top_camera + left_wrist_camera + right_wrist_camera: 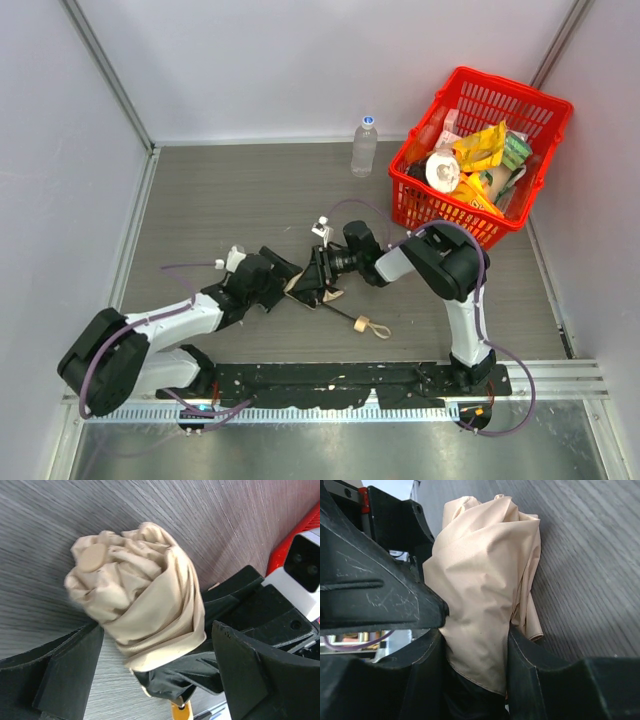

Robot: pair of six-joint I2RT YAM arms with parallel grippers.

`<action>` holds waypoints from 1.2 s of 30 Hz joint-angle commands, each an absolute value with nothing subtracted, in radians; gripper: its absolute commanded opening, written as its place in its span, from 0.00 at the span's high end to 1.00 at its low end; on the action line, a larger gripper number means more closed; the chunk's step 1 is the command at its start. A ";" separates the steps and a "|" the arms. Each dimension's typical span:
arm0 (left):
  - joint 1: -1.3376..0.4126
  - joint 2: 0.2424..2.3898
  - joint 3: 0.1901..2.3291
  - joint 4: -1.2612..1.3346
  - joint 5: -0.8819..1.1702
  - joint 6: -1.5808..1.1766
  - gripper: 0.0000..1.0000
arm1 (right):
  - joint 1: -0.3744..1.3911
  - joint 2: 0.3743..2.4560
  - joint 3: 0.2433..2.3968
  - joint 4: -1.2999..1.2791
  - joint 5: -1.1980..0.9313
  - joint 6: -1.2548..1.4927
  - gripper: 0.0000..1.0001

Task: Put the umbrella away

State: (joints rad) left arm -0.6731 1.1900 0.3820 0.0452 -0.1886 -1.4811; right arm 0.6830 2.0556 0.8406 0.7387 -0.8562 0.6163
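Grey wood-grain table (250, 200), walls on three sides. Both arms reach in from the near edge and meet around the middle of the tabletop, a bit toward the near edge.

Red basket (545, 108) sits in the far right corner, full of yellow packets (482, 145) and other goods, and tilts against the right wall.

The umbrella (303, 285) lies on the table between the two grippers, about centre and well apart from the basket. It is folded, the cream fabric bunched and crumpled with dark lining showing underneath. A thin black shaft (343, 313) runs out toward the near right and ends at the small beige handle (364, 323) with its loop, lying flat on the table.

Left gripper (280, 278) comes at the fabric bundle from the left. In the wrist view its fingers (70, 672) stand on both sides of the bundle's cap end; the left one is against the cloth, and I cannot tell if the pair is actually squeezing.

Right gripper (322, 270) comes from the right. Its fingers (535, 680) are pressed onto the cream fabric from both sides, pinching the umbrella.

Clear water bottle (364, 147) with a blue cap stands upright near the far edge, just left of the basket.
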 commanded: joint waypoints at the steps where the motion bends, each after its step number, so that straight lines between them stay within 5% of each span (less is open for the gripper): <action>1: -0.684 1.308 0.370 -0.077 -0.178 -1.473 0.09 | 0.689 2.180 0.844 0.543 -0.928 0.695 0.99; 11: -0.681 1.384 0.338 -0.075 -0.287 -1.393 0.59 | 0.669 2.253 0.864 0.594 -1.022 0.759 0.99; 14: -0.681 1.396 0.334 -0.070 -0.285 -1.390 0.92 | 0.669 2.255 0.867 0.594 -1.017 0.761 0.99; 15: -0.681 1.402 0.337 -0.075 -0.285 -1.390 0.95 | 0.669 2.246 0.867 0.591 -1.017 0.758 0.99; 20: -0.684 1.413 0.334 -0.063 -0.250 -1.385 1.00 | 0.673 2.169 0.911 0.326 -0.884 0.588 0.98; 22: -0.681 1.414 0.330 -0.055 -0.236 -1.390 1.00 | 0.681 2.114 0.925 0.227 -0.809 0.523 0.86; 24: -0.683 1.414 0.328 -0.057 -0.224 -1.393 1.00 | 0.686 2.022 0.922 0.187 -0.733 0.500 0.69; 25: -0.683 1.413 0.328 -0.057 -0.218 -1.393 1.00 | 0.692 1.990 0.914 0.181 -0.682 0.488 0.31; 26: -0.683 1.410 0.331 -0.063 -0.213 -1.393 1.00 | 0.696 1.965 0.911 0.172 -0.657 0.477 0.26; 36: -0.683 1.374 0.351 -0.141 -0.196 -1.397 1.00 | 0.952 1.663 0.870 0.133 -0.040 0.212 0.21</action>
State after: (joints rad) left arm -0.6788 1.3270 0.3985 0.1703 -0.2008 -1.4750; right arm 0.8543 1.7378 0.8852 0.1658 -0.3519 0.3656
